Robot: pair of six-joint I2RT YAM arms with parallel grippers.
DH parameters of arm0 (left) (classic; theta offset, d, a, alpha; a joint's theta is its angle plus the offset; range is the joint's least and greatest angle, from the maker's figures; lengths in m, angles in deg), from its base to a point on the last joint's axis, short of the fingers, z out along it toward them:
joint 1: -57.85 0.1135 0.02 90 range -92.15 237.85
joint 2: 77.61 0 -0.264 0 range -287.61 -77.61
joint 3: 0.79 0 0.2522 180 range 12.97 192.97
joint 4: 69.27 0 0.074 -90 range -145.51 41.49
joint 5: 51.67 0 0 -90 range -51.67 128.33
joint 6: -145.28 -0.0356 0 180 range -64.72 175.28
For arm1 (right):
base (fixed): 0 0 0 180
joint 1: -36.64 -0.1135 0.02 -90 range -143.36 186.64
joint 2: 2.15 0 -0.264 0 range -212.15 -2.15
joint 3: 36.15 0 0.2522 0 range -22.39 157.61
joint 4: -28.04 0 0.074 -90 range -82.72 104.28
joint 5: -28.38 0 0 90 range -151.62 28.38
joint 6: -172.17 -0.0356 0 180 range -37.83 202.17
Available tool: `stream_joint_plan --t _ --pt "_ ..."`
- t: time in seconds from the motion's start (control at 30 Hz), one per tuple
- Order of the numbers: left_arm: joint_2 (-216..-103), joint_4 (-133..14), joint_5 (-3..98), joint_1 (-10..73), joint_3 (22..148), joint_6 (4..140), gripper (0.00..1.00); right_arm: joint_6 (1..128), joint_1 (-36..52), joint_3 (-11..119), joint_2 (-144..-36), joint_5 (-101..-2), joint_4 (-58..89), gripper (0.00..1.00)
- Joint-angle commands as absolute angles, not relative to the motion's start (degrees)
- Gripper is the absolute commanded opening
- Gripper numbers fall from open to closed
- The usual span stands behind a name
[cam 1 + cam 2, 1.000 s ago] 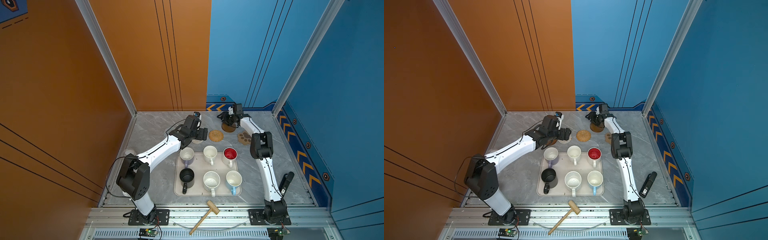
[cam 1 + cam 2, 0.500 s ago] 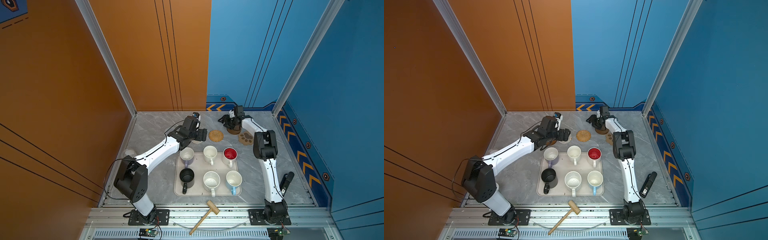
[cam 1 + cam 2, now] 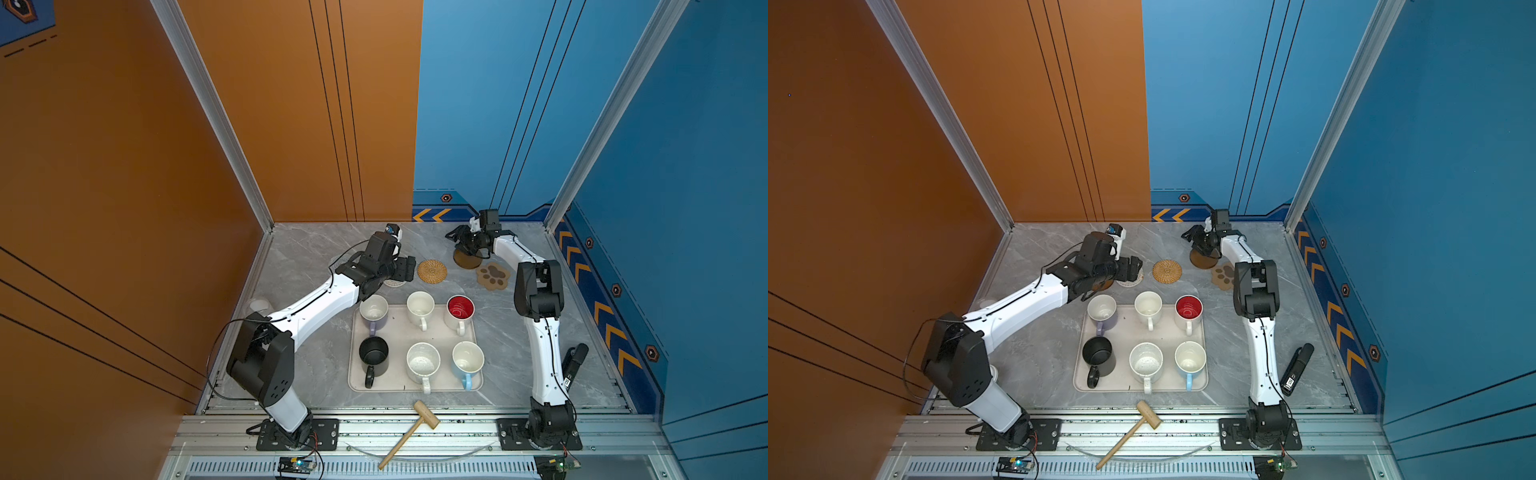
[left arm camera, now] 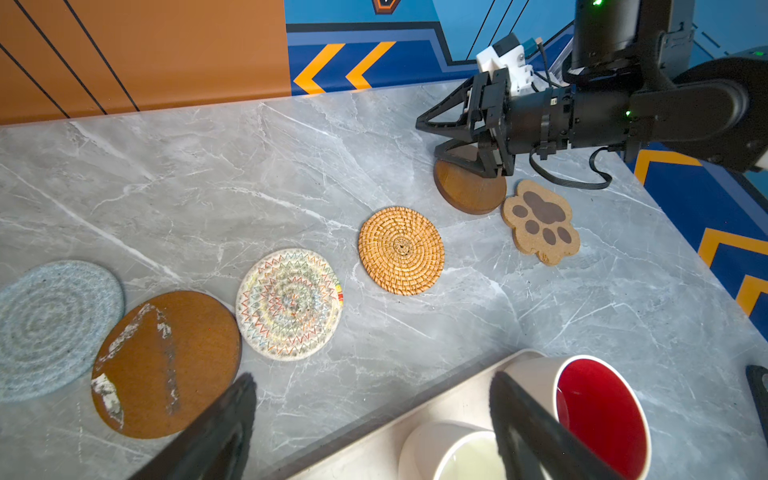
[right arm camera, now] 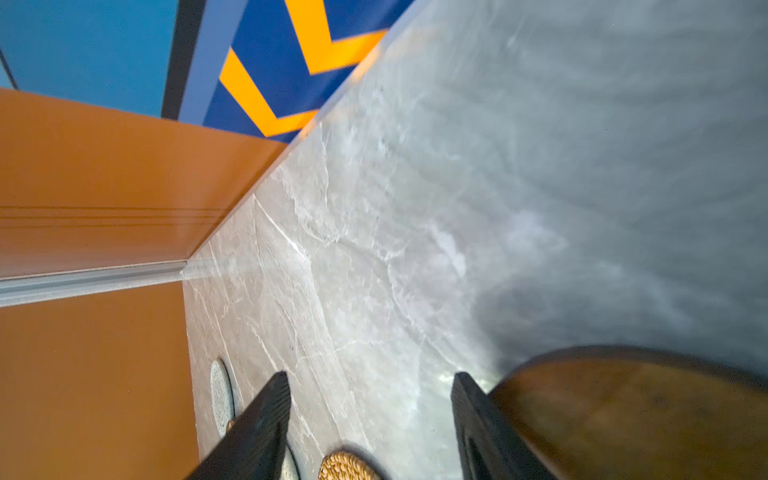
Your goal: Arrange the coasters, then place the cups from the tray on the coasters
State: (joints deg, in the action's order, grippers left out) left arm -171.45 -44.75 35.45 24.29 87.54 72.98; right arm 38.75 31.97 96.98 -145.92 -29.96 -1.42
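Six coasters lie in a row along the back of the table: a bluish-white woven round, a brown disc, a zigzag woven round, a tan rattan one, a second brown disc and a paw-shaped one. My right gripper is open and low over that second disc. The disc lies outside one finger, with nothing between the jaws. My left gripper hangs open and empty by the tray's back edge. Six cups stand on the tray, among them black and red-inside.
A wooden mallet lies on the front rail. A black device rests by the right wall. A clear jar stands near the left wall. The back wall is close behind the right gripper.
The right gripper and the brown disc under it have shifted slightly towards the paw-shaped coaster. The left arm has hardly moved.
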Motion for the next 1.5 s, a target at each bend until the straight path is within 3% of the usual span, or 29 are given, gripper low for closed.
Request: stream_joint_plan --t 0.0,0.77,1.47 --pt "-170.8 -46.2 36.0 23.6 87.7 73.6 0.89 36.5 33.4 99.5 -145.8 -27.9 2.1 0.61" --pt "-172.4 -45.6 35.5 22.4 89.3 73.7 0.88 33.9 37.9 100.4 -150.1 -27.8 4.1 0.59" --pt "-170.1 -45.5 34.4 22.1 87.4 73.2 0.89 38.6 36.4 86.9 -144.1 -27.6 3.7 0.59"
